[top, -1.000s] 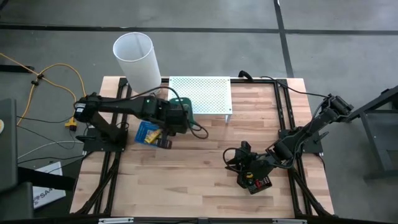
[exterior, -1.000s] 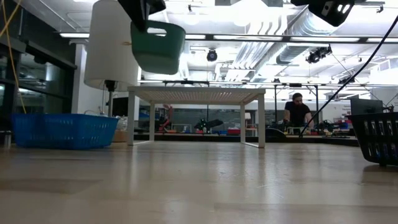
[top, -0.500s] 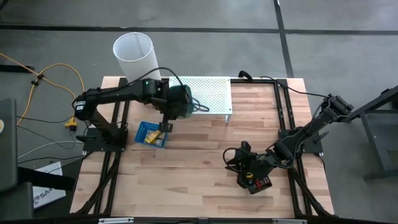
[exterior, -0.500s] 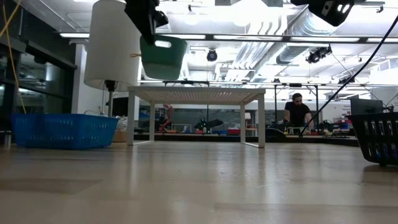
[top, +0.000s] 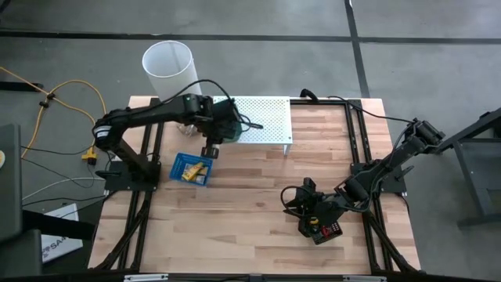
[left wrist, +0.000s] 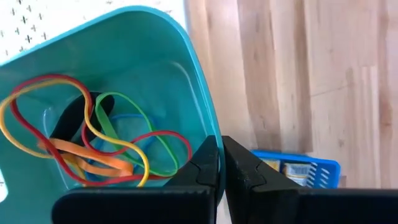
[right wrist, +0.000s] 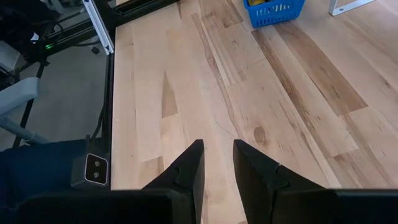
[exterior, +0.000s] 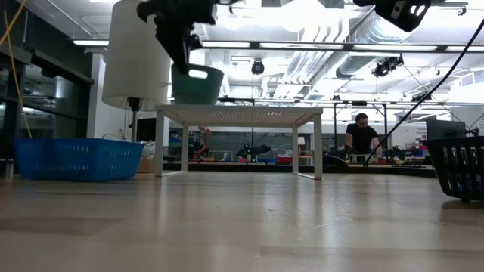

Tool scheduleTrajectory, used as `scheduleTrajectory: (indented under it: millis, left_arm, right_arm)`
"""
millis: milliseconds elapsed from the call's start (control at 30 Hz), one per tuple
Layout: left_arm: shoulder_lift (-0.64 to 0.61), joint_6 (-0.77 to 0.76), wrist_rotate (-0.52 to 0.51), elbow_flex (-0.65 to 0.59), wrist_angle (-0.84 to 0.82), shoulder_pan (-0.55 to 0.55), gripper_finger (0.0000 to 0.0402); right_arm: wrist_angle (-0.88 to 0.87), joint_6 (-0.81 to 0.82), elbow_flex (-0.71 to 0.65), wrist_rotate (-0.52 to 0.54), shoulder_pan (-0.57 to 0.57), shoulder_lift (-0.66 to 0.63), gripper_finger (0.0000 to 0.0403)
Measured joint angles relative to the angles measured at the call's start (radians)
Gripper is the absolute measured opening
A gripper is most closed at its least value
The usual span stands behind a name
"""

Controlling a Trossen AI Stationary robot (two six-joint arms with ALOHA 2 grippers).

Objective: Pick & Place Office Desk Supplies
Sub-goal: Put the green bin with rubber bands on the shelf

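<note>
Teal plastic tray (left wrist: 118, 93) pinched at its rim by left gripper (left wrist: 219, 163); only the wrist view reveals coloured rubber bands (left wrist: 93, 140) inside.

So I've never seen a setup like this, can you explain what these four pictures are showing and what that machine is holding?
It is a robot with two dark arms at a wooden table. One picture looks straight down from above, one looks level across the tabletop, and two come from cameras on the arms' wrists.

The left gripper has its jaws pinched on the rim of a green tray with coloured rubber bands inside, and holds it raised over the edge of a white perforated shelf.

On the table lie a blue tray with yellow items in it and, near the right arm, a black tray. The right gripper waits there, its jaws slightly apart and empty. A white cylinder stands at the back.
</note>
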Motion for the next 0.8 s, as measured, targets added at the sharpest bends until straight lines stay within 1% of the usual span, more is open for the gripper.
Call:
scheduleTrajectory:
  millis: [267,633,800]
  left_arm:
    - [-0.001,0.028,0.012,-0.028,0.039,0.049,0.0001]
    - [-0.001,0.130,0.028,-0.048,0.042,0.051,0.0001]
    - [-0.001,0.139,0.030,-0.048,0.032,0.062,0.0001]
  right_arm:
    - [0.000,0.000,0.000,0.000,0.000,0.000,0.0073]
    - [0.000,0.000,0.000,0.000,0.000,0.000,0.0073]
    - [0.000,0.000,0.000,0.000,0.000,0.000,0.0073]
